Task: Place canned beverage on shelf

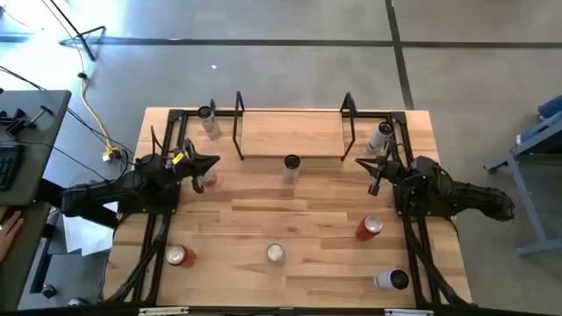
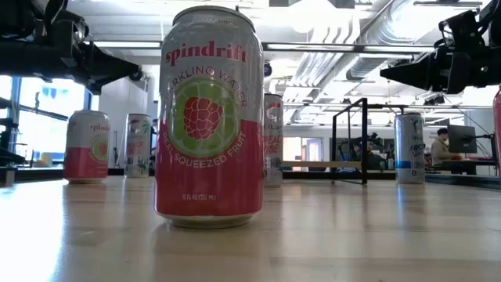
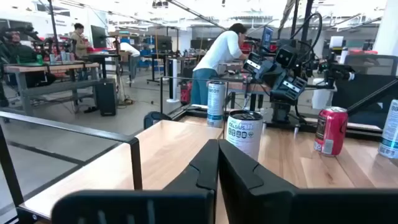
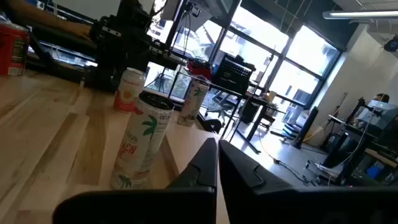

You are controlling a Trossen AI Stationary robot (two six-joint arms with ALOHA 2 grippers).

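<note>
shelf bare, table's far edge | can just before it | both jaws shut

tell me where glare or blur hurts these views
Low view: the pink Spindrift can sits so close it fills the middle, and bright ceiling lights wash out the room behind. Right wrist view: windows glare and the picture is tilted. Left wrist view: its own fingers are soft.

**Eight cans, one shelf, two arms**

The table carried eight cans: four white ones and four pink or red ones. One shelf stood at the far edge. Two arms were present, left gripper and right gripper. One person bent over a bench beyond.
</note>
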